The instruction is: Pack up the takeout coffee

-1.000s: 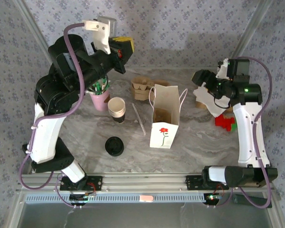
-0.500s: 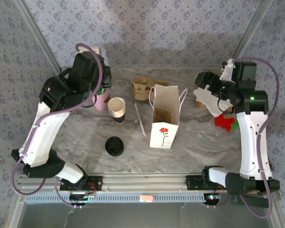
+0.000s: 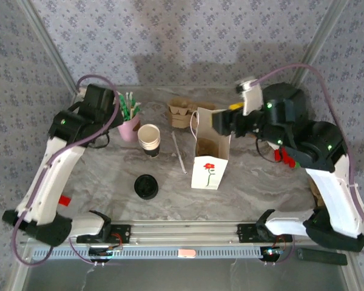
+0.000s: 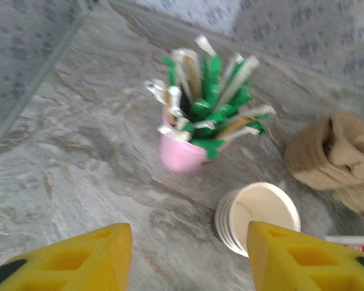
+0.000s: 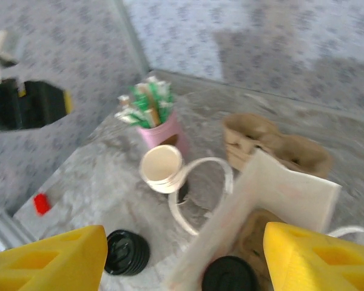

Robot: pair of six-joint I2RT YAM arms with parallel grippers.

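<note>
Packing looks almost finished to me. I take the bag as the middle of a clock, with twelve at the far wall.

At ten o'clock the left gripper (image 4: 187, 245) hangs above the pink cup (image 4: 181, 154) of green and white sachets. Its yellow jaws stand apart with nothing between them. Between that cup and the bag stands the stack of cups (image 3: 149, 137), without lids. At eight o'clock lies the low pile of lids (image 3: 145, 187). A straw (image 3: 178, 153) lies on the table (image 3: 255, 182) just left of the bag, and brown carriers (image 3: 182, 111) sit at eleven o'clock.

The bag (image 3: 207, 173) stands upright and open. From the right wrist the coffee (image 5: 229, 276) shows as a black disc down inside the bag, beside a brown insert (image 5: 258, 225). So the main step seems done. The right gripper (image 5: 185, 242) hovers over the bag's mouth, its arm on the two o'clock side, jaws wide and holding nothing.

What may be left, I judge, is a straw or sachets to add. The task does not say whether these are wanted.

About writing: the bag has a red rose printed on its front, but no words that I can read. The print on the sachets is too blurred to read. I see no brand on the cups or lids.
</note>
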